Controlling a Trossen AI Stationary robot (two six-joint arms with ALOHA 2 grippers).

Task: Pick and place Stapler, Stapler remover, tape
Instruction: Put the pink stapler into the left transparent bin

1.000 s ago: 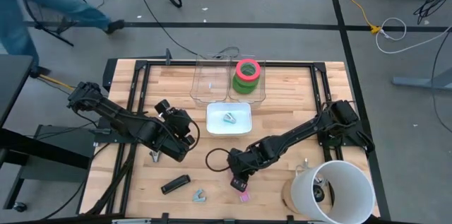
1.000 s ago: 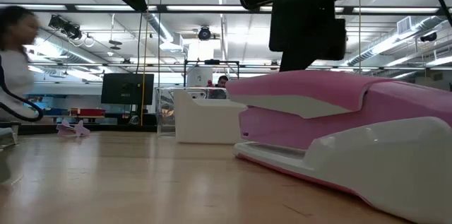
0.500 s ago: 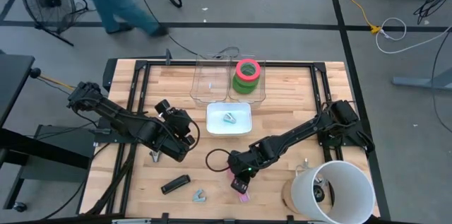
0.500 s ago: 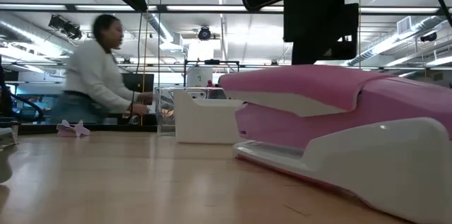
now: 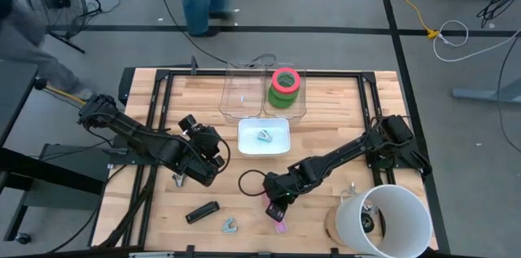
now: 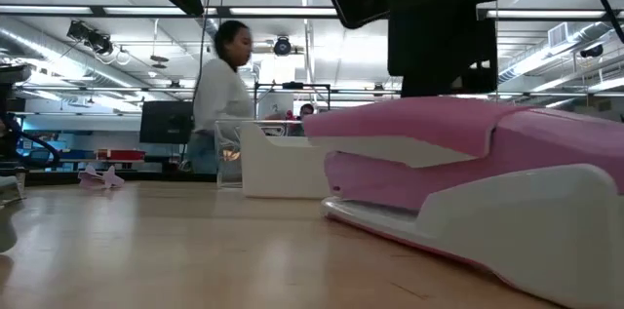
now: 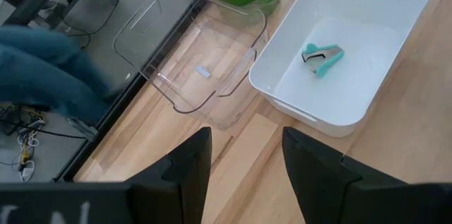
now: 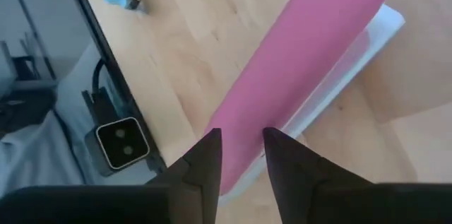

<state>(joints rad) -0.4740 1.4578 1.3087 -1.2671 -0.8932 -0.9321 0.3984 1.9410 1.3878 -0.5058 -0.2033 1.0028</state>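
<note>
The pink stapler [image 8: 311, 47] is lying on the table's near edge under the open right gripper [image 8: 239, 155]; judged rigid, smooth, best pinched across its narrow body.

We see bare wood around the pink stapler [image 5: 280, 225], but the white bucket [image 5: 389, 219] crowds its three o'clock and the white bin [image 5: 264, 149] sits well off toward twelve

Tape rolls [image 5: 285, 85] inside clear bin [image 5: 286, 111]
</note>
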